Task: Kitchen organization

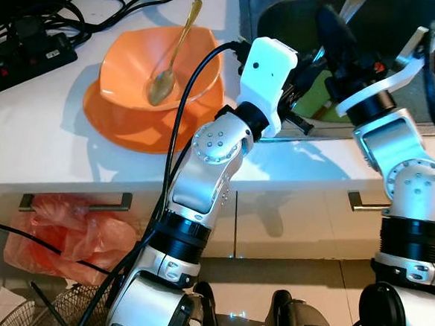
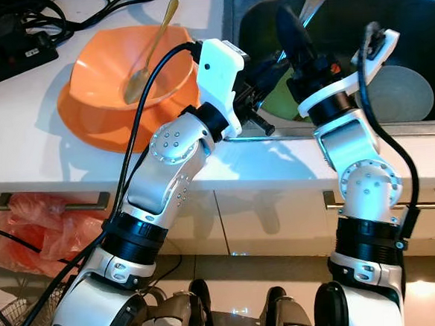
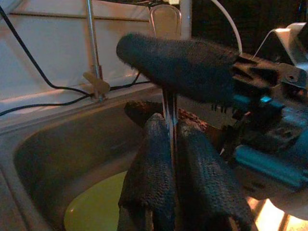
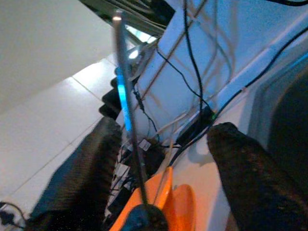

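Spoon handover above the sink (image 2: 416,15).
Left tool (image 3: 168,159) clamped on silver spoon (image 1: 355,0); right tool (image 4: 163,159) apart around it.

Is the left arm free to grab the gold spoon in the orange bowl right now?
Probably not yet: the left tool is shut on a silver spoon over the sink. The gold spoon lies unobstructed in the orange bowl nearby.

Bright head views, dim soft wrist views
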Controlling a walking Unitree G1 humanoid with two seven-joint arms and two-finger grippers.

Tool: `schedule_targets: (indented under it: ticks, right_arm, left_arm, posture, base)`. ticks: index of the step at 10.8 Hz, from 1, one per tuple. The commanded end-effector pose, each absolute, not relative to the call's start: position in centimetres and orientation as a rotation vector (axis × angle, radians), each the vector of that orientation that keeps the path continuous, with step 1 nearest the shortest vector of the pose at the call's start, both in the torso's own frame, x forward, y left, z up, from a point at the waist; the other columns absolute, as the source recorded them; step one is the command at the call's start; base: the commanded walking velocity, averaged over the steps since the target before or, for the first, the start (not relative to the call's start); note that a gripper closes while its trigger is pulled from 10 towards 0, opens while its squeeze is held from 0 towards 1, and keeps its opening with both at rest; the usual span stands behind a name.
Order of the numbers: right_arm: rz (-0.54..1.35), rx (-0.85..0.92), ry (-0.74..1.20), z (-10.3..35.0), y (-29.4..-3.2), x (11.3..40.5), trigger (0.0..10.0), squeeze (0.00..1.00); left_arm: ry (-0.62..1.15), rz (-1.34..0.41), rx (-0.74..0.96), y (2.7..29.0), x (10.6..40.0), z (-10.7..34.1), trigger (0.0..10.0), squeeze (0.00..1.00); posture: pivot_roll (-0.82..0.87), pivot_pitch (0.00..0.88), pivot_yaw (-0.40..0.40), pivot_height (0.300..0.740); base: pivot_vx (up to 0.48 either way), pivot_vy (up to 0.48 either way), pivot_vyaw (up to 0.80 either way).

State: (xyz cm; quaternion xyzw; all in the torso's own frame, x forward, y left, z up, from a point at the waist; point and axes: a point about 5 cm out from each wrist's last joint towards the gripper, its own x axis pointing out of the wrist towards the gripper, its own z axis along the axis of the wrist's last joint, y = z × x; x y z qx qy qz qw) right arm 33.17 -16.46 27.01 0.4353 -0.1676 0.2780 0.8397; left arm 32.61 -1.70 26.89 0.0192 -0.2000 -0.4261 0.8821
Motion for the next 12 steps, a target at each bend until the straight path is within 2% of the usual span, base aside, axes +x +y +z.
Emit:
schedule_targets:
  ticks: [1,7,12]
  right_arm:
    - [0.566,0.925,-0.374,27.33,-16.7,33.31,0.0,0.0]
    - [0.534,0.934,-0.379,27.19,-16.88,33.58,0.0,0.0]
    - [0.53,0.925,-0.37,27.09,-17.07,33.53,0.0,0.0]
  left_arm:
    - [-0.409,-0.913,0.042,-2.19,32.22,26.61,10.0,0.0]
    - [-0.398,-0.926,0.059,-2.32,32.01,26.31,10.0,0.0]
    - [-0.391,-0.851,0.072,-1.53,32.92,26.43,10.0,0.0]
  posture:
    - [0.05,0.215,0.034,0.74]
    - [0.05,0.208,0.035,0.74]
    - [0.05,0.218,0.032,0.74]
  base:
    - [0.0,0.0,0.0]
    - [0.0,0.0,0.0]
    - [0.0,0.0,0.0]
